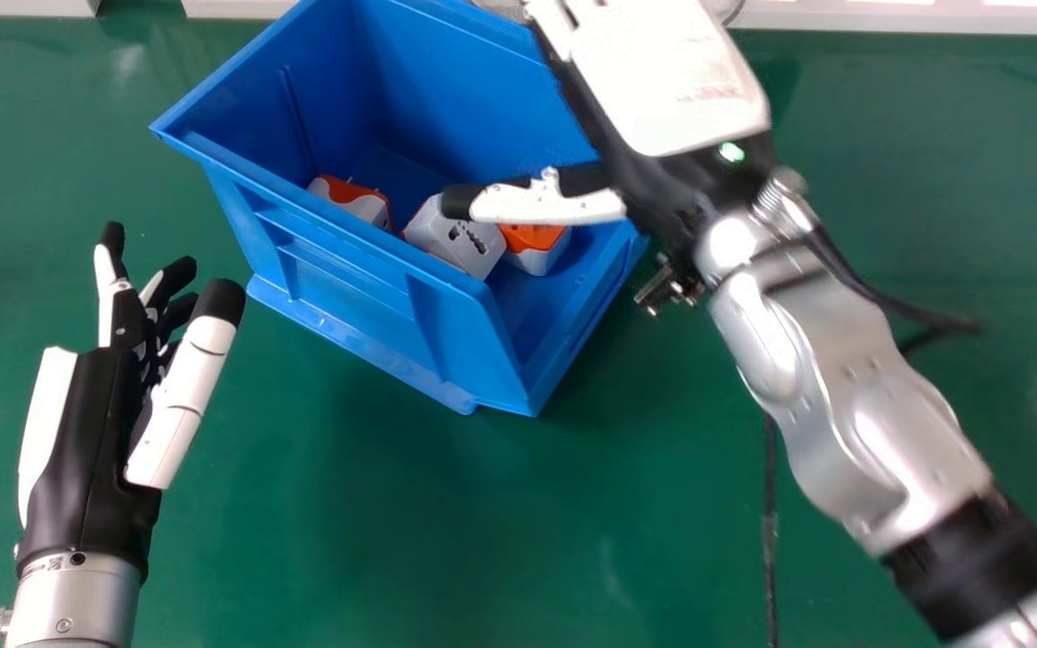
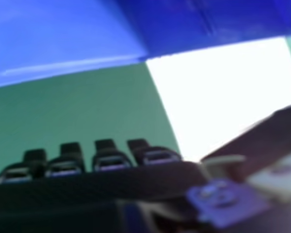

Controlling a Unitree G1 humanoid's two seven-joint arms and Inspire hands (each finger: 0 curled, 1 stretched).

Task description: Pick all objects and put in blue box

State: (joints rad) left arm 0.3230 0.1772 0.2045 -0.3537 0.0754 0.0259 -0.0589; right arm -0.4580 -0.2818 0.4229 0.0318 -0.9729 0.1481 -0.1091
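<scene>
From my station, my right hand (image 1: 662, 90) hung over the blue box's (image 1: 347, 279) right rim, fingers loosely extended, empty. Three plug adapters (image 1: 451, 238) lay inside. My left hand (image 1: 86, 432) was relaxed, empty.

The blue box (image 1: 347, 279) looks to be of smooth plastic, with a soft gloss. The adapters (image 1: 451, 236) seem also of hard, smooth plastic. The green table surface (image 1: 320, 540) is smooth and rather glossy. The right forearm (image 1: 861, 405) has the shine of metal. The left hand (image 1: 86, 450) has matt black and smooth white parts, like plastic.
</scene>
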